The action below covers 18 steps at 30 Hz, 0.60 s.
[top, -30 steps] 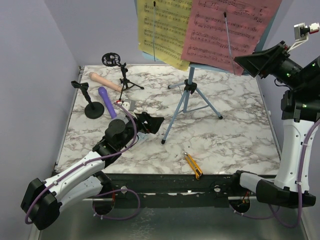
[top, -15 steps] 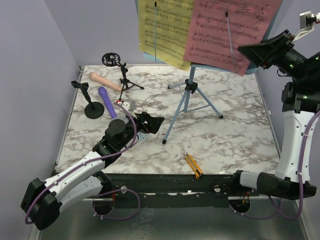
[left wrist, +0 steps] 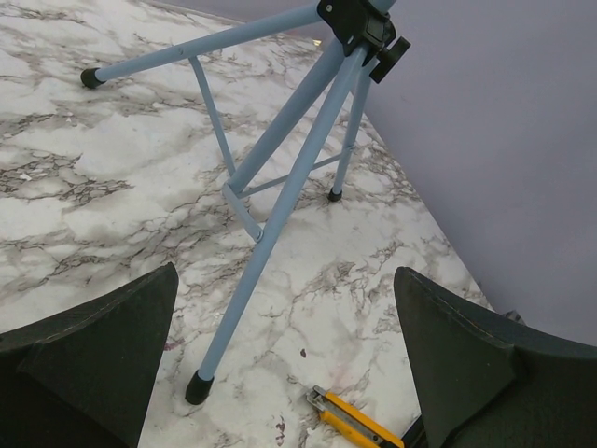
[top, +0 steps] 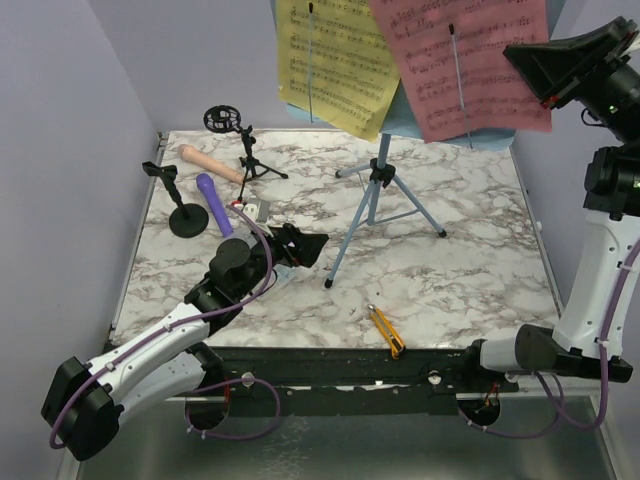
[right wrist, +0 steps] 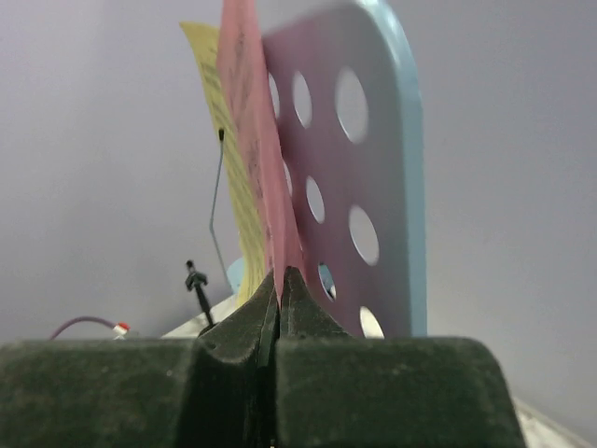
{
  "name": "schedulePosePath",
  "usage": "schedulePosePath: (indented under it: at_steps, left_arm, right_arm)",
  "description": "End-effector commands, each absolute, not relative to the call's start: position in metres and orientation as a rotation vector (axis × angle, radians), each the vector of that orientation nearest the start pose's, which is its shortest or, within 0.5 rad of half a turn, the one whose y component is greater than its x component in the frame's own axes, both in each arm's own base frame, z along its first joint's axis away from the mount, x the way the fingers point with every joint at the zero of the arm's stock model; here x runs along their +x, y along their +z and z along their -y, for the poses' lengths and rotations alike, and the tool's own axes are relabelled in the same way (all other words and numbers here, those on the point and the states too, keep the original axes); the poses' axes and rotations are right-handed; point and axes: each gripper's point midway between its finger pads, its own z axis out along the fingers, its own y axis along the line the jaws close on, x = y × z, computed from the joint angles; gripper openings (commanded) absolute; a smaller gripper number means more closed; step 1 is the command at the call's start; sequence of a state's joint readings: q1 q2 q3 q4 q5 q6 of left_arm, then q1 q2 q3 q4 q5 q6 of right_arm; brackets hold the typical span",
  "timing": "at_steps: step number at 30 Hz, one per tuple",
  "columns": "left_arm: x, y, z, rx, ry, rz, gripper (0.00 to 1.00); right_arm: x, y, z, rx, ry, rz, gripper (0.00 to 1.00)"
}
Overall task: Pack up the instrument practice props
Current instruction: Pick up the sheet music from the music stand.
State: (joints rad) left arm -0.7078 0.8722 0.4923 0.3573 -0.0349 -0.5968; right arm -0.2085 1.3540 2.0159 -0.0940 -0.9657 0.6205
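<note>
1. The pink page [top: 465,65] hangs high on the light-blue rack [right wrist: 387,168] under a thin wire clip [top: 458,75] — the right arm's fingers [right wrist: 312,327] are pinched shut on its edge.
2. I'd draw it out sideways and slowly, sparing the yellow page [top: 325,60].
3. Left fingers [left wrist: 84,355] gape wide, low over the bench [top: 450,270] — handy for steadying the tripod [top: 378,205].

Pink page [top: 470,70] askew on light-blue rack [top: 378,195], beside yellow page [top: 335,60]

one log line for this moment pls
right gripper: shut on pink page edge | left gripper: open, near tripod legs | yellow page: on music rack
</note>
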Motion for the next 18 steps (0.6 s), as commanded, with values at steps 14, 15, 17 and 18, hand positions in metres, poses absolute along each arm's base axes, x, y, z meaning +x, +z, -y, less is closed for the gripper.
schedulePosePath:
  at_steps: [14, 15, 17, 18]
  left_arm:
    - [0.251, 0.24, 0.228, 0.046, -0.94, -1.677, 0.99]
    - [0.252, 0.241, 0.229, 0.048, -0.94, -1.676, 0.99]
    - [0.252, 0.24, 0.229, 0.051, -0.936, -1.68, 0.99]
    - [0.252, 0.239, 0.229, 0.05, -0.935, -1.683, 0.99]
  right_arm:
    - [0.269, 0.738, -0.053, -0.324, 0.35, -0.9, 0.0]
    - [0.267, 0.742, -0.049, -0.308, 0.329, -0.888, 0.0]
    - [0.263, 0.747, -0.041, -0.272, 0.293, -0.877, 0.0]
    - [0.262, 0.749, -0.037, -0.249, 0.273, -0.875, 0.0]
